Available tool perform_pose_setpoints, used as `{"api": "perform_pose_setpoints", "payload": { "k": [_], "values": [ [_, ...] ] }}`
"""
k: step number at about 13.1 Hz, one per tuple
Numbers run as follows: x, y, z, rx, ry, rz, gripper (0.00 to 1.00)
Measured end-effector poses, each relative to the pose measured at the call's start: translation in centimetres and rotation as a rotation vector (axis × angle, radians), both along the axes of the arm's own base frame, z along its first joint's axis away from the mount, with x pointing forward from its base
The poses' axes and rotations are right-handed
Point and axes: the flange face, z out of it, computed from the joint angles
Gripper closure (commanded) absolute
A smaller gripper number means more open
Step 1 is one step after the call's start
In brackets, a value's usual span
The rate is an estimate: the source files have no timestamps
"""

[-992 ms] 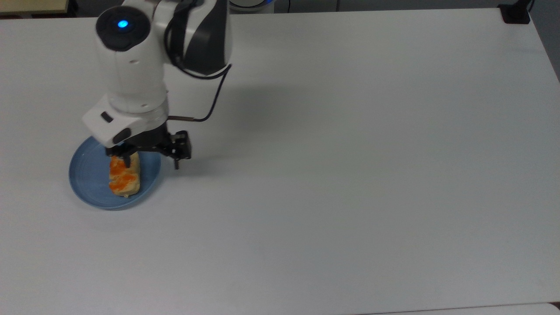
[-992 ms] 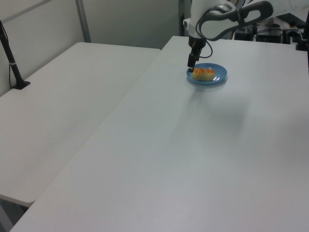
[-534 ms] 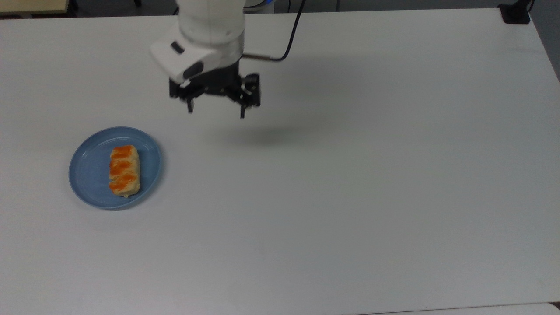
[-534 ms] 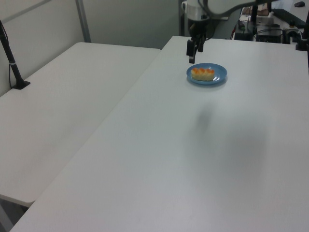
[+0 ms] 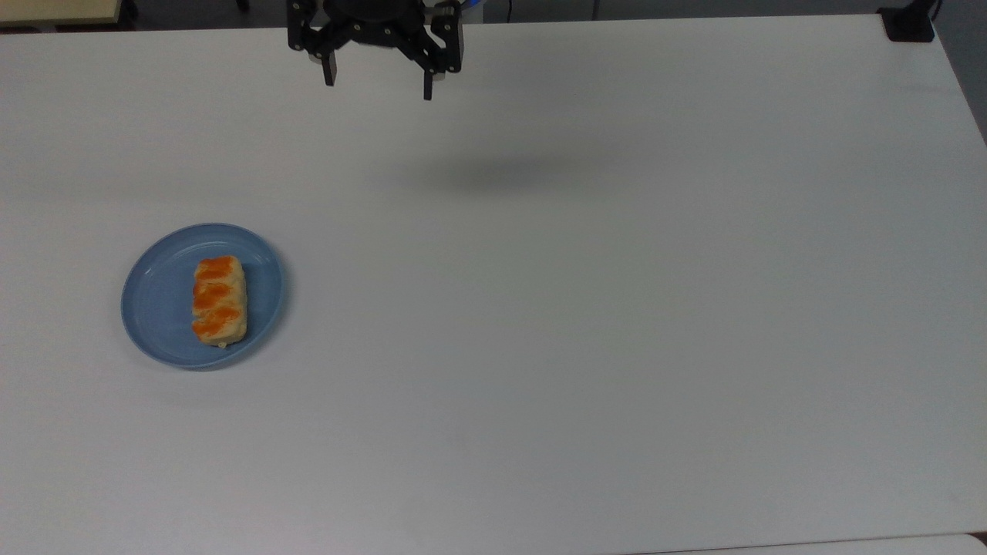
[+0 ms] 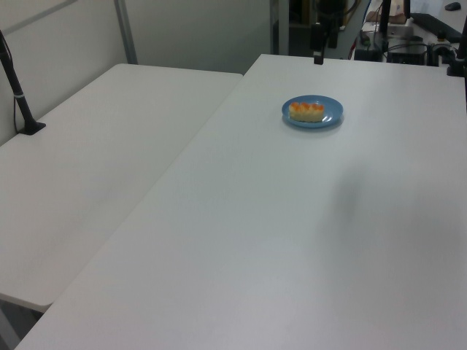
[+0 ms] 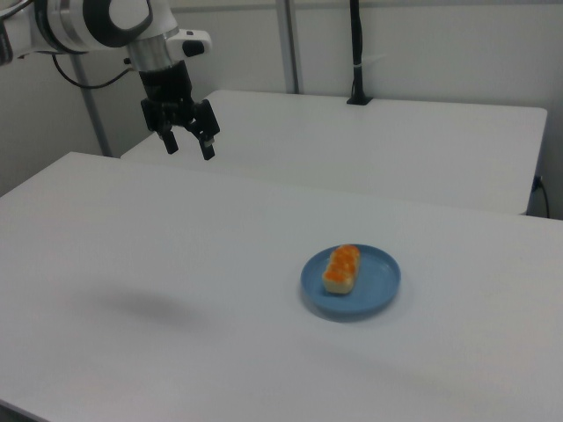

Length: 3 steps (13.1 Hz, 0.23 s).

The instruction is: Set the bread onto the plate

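Note:
The bread [image 5: 220,301], a pale bun with orange glazed patches, lies flat on the light-blue plate [image 5: 156,304] at the top view's left. The same bread [image 6: 306,111] on the plate [image 6: 330,117] shows in the left view, and again as bread [image 7: 342,267] on the plate [image 7: 376,286] in the right view. My gripper [image 5: 378,86] is open and holds nothing. It hangs high above the table's far edge, well away from the plate, and appears as the gripper [image 7: 188,147] at the right view's upper left.
A broad white table [image 5: 586,308] carries the plate. A second white table [image 6: 95,146] adjoins it at the left view's left. A black post with a clamp [image 7: 357,53] stands on that second table.
The gripper rose from the bread on the plate and moved away toward the table's far edge. The bread stays on the plate.

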Motion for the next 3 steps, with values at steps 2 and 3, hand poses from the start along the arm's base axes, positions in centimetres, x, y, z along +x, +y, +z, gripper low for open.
{"api": "perform_pose_setpoints", "payload": {
  "k": [2,3],
  "values": [
    [-0.32,-0.61,-0.02,0.001,0.003,-0.009,0.0],
    [-0.32,-0.68,-0.16,0.001,0.006,-0.011,0.0]
  ]
}}
